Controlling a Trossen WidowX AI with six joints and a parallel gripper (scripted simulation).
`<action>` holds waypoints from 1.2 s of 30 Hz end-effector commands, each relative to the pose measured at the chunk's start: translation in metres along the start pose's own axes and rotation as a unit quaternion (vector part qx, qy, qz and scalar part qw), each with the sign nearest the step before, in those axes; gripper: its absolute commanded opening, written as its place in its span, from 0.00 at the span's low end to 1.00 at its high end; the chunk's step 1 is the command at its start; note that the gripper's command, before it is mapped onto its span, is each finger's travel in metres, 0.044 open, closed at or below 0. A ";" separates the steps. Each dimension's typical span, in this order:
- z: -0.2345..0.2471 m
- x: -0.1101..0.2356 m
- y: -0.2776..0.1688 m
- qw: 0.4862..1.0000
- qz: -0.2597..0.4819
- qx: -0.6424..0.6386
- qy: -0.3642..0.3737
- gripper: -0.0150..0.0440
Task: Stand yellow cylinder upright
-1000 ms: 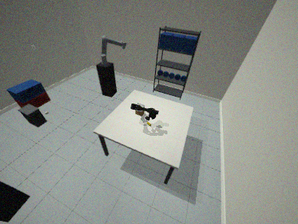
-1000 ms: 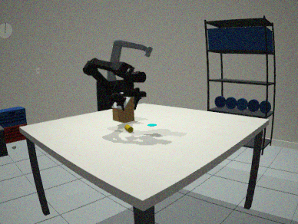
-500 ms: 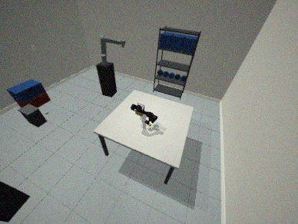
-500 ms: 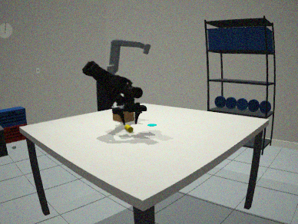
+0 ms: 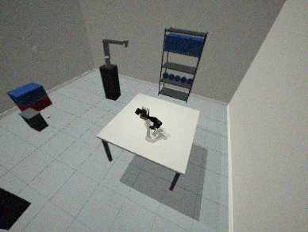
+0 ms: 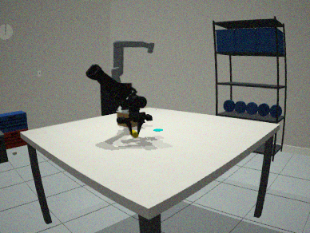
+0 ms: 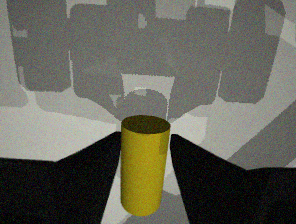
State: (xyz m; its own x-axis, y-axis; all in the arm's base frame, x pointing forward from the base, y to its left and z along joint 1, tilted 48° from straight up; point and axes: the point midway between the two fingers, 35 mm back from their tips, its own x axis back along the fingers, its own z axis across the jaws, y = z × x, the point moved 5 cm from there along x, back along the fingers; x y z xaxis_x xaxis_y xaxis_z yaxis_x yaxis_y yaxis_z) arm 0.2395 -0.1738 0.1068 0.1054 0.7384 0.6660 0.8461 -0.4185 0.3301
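Observation:
The yellow tall cylinder [image 7: 142, 170] [image 6: 135, 135] lies on the white table [image 5: 175, 147] [image 6: 200, 159], with its far end face showing in the wrist view. My gripper [image 7: 146, 139] [image 6: 134, 131] [image 5: 153, 126] is down at the table, one dark finger on each side of the cylinder and touching it. It is shut on the cylinder. The cyan circle [image 6: 158, 130] is a small flat mark on the table a little to the right of the gripper in the exterior view. It is outside the wrist view.
A black shelf rack [image 5: 182, 65] [image 6: 249, 80] with a blue box and blue balls stands behind the table. A grey arm on a black pedestal [image 5: 109, 79] [image 6: 120, 52] stands at the back left. Blue and red boxes [image 5: 29, 96] [image 6: 12, 124] sit on the floor at left.

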 end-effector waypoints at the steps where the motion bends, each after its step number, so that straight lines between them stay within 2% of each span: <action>1: 0.001 -0.001 0.000 1.000 0.001 0.003 0.001 0.43; 6: 0.002 0.003 0.000 1.000 0.001 0.003 0.002 0.43; 36: 0.003 0.097 0.001 1.000 0.003 0.003 0.005 0.43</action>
State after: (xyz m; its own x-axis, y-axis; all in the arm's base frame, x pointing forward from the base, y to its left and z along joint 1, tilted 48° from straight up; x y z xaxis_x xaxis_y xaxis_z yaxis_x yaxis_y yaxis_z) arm 0.2529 -0.1104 0.1576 0.1153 0.7245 0.6796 0.8529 -0.4229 0.3061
